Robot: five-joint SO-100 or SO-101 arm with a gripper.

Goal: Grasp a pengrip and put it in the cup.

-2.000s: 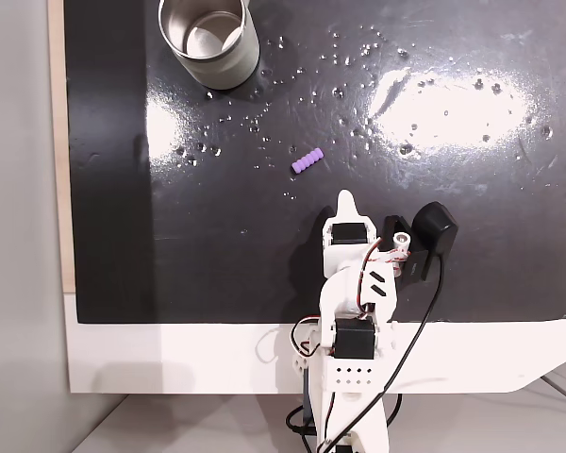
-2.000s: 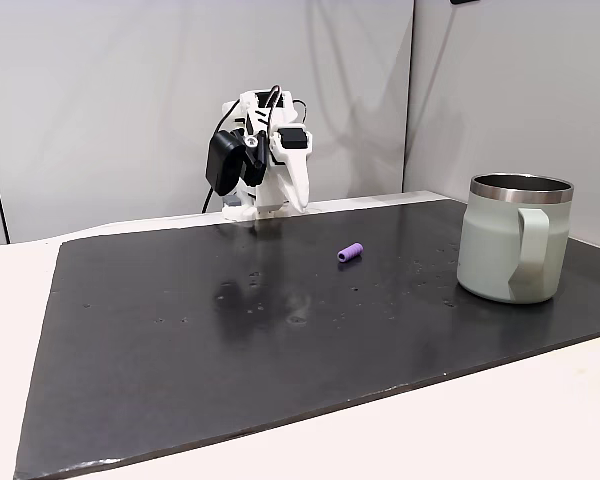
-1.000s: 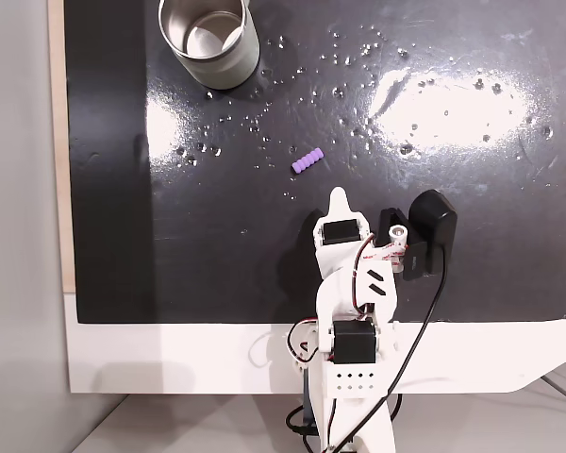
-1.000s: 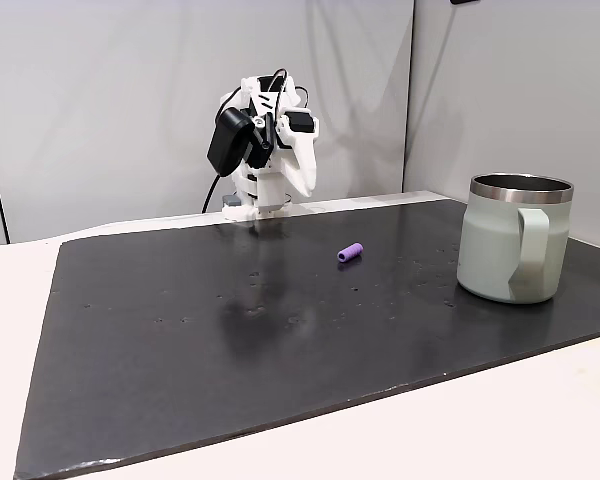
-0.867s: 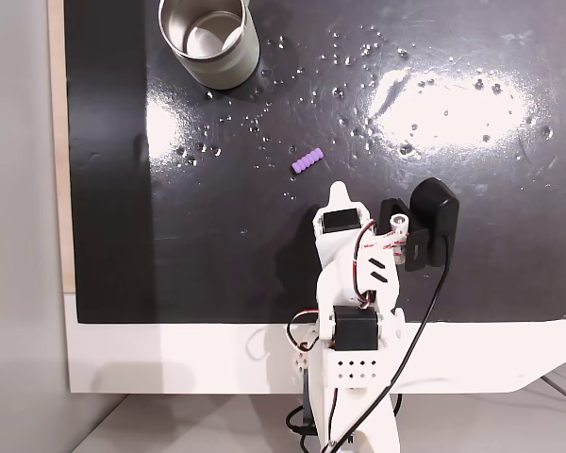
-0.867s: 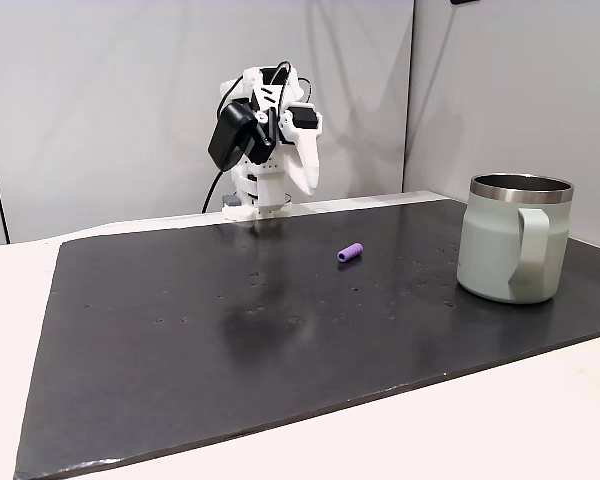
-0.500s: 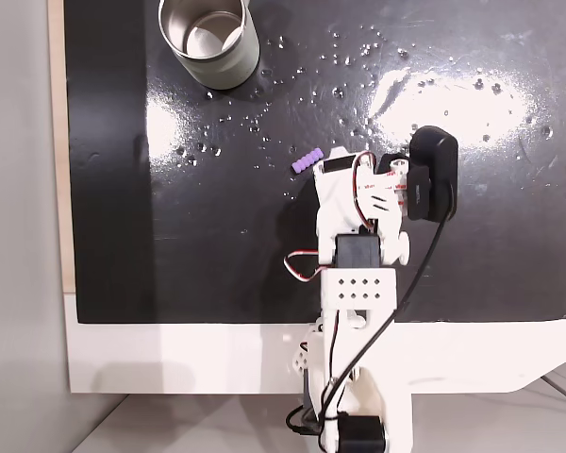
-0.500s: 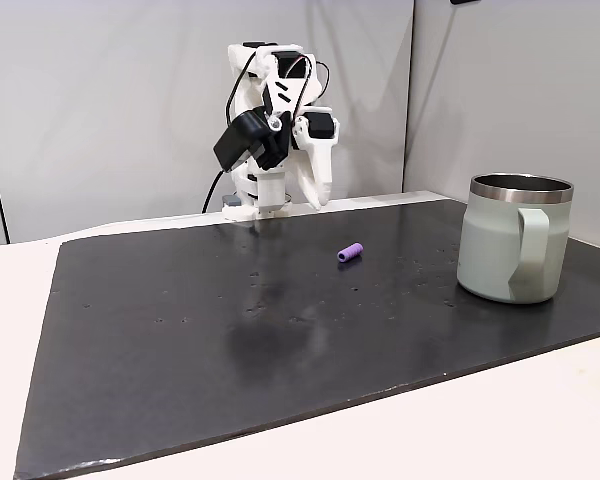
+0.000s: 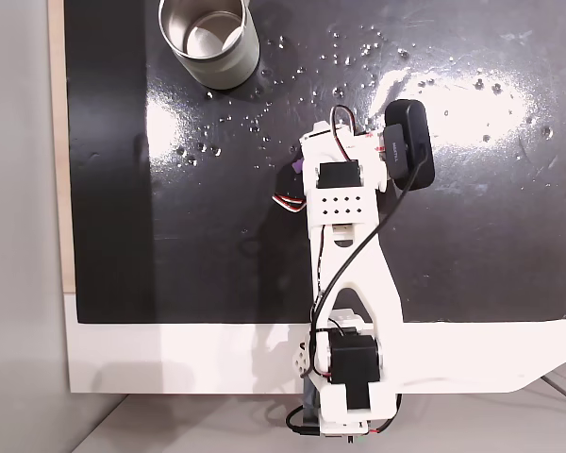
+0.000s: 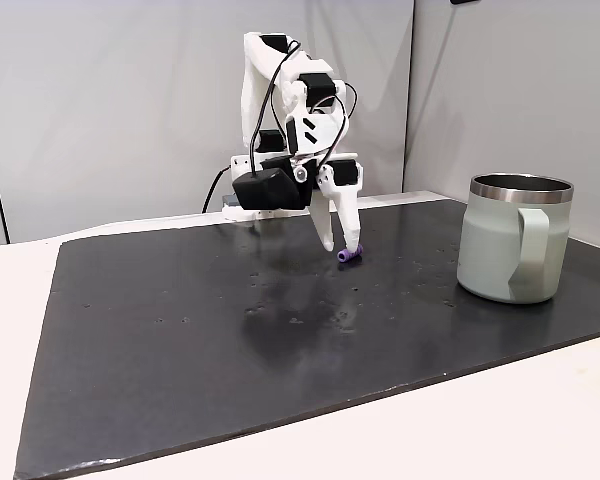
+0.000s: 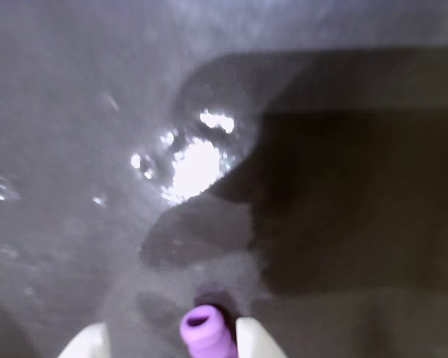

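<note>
The white arm's pincer [image 10: 342,243] reaches down to the black mat [image 10: 230,330] on the desk [image 10: 20,270], its two white fingertips [image 11: 257,341] parted and straddling the purple pengrip [image 11: 204,330], which lies on the mat between them, not yet clamped; the metal cup [image 10: 510,238] stands well apart, off to the pincer's side in a fixed view

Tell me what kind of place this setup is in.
Probably a hobby or lab tabletop rig, not a kitchen or workshop floor. A small white arm ends in a gripper over a black mat on a white table, with one pengrip, a metal cup, and bare grey walls behind.
</note>
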